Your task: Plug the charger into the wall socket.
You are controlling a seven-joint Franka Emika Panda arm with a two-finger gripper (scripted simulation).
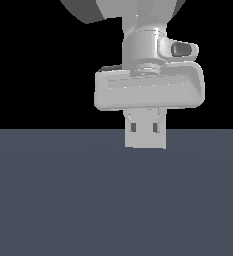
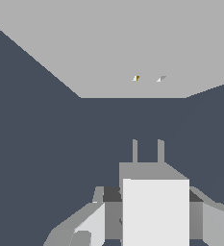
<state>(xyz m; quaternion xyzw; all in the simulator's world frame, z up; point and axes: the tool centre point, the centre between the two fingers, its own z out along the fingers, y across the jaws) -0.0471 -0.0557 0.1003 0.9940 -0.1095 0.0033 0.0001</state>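
Socket (image 2: 132, 48) in both views

light: even, flat render | shadows: faint | blur: none | glare: none | edges: sharp, undistorted

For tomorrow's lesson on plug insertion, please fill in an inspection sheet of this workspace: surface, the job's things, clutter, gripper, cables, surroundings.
Surface: plain dark blue-grey floor, bare where visible.
Charger: light-grey box held in the gripper, two prongs pointing toward the socket, not yet touching it.
Wall socket: large light-grey plate ahead in the wrist view, two small holes showing; partly hidden in the exterior view.
Clutter: nothing seen.
Gripper: gripper closed on the charger, low over the floor.
Cables: nothing seen.
Surroundings: black background in the exterior view; nothing else seen.
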